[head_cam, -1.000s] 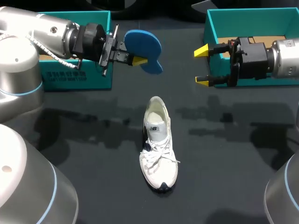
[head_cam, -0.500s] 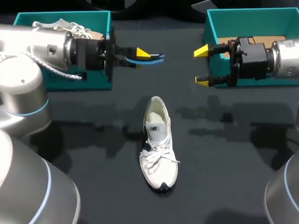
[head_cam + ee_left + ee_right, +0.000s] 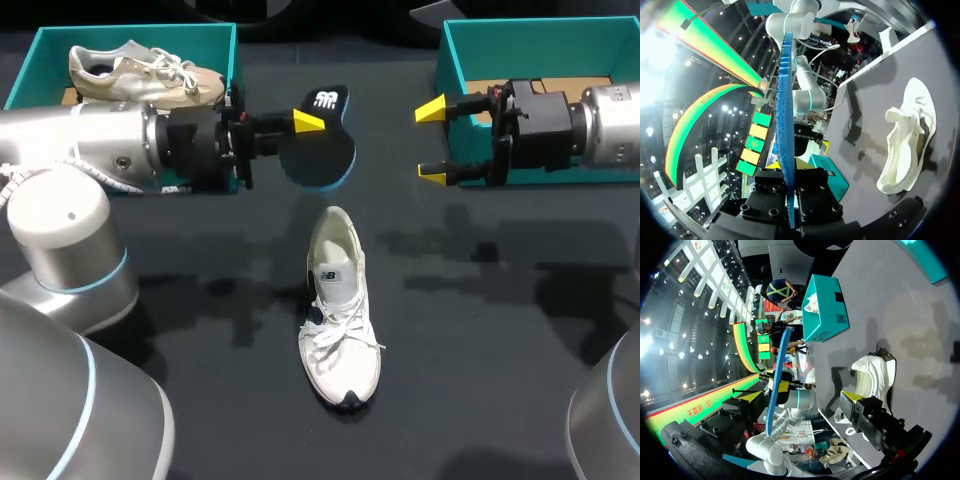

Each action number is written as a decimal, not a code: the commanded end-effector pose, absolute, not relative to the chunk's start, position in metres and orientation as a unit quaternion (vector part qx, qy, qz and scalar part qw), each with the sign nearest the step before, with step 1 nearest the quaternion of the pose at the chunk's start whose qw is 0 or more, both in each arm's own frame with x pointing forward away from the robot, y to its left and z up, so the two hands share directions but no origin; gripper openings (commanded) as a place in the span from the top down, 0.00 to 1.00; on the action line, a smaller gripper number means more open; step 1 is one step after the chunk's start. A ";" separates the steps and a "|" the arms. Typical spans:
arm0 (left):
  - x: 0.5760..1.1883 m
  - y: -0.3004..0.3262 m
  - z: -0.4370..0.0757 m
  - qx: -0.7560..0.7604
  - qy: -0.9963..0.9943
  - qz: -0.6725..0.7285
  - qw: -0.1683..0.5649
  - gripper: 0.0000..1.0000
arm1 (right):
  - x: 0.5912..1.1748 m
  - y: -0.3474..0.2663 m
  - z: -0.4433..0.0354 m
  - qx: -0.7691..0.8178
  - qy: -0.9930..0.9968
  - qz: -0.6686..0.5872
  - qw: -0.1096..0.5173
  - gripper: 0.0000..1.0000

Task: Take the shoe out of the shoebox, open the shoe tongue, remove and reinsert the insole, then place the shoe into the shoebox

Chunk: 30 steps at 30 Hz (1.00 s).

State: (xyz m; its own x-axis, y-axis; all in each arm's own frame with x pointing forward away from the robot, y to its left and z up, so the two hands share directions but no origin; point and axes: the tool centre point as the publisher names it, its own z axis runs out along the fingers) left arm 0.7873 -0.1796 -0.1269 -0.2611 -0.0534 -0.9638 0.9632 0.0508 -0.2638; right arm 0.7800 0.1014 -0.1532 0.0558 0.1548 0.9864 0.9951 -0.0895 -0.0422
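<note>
A white shoe [image 3: 338, 310] lies on the black table, toe toward me, its opening bare. My left gripper [image 3: 303, 124] hovers beyond the shoe's heel, shut on the insole [image 3: 322, 150], whose dark top faces up over a blue underside. In the left wrist view the insole [image 3: 784, 120] stands edge-on between the fingers, the shoe [image 3: 907, 142] off to one side. My right gripper [image 3: 432, 142] hangs open with nothing in it in front of the right shoebox [image 3: 455, 60]. From the right wrist, the insole [image 3: 777, 385] shows edge-on beside the shoe [image 3: 875, 372].
The left teal shoebox [image 3: 215, 40] at the back left holds a second, beige shoe [image 3: 140, 68]. The right teal shoebox stands at the back right with brown card inside. Bare black tabletop [image 3: 480, 350] surrounds the white shoe.
My left wrist has rolled the insole from blue side up, through edge-on, to dark top up. The gripper has stayed about where it was. The right arm and the shoe have not moved.
</note>
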 end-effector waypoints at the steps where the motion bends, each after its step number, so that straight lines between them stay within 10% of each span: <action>1: 0.783 -0.182 -0.129 0.429 0.529 -0.473 0.559 1.00 | 0.779 0.102 -0.153 -0.572 -0.503 -0.468 0.448 0.00; 30: 0.794 -0.206 -0.149 0.460 0.562 -0.446 0.523 1.00 | 0.759 0.136 -0.161 -0.504 -0.571 -0.463 0.454 0.00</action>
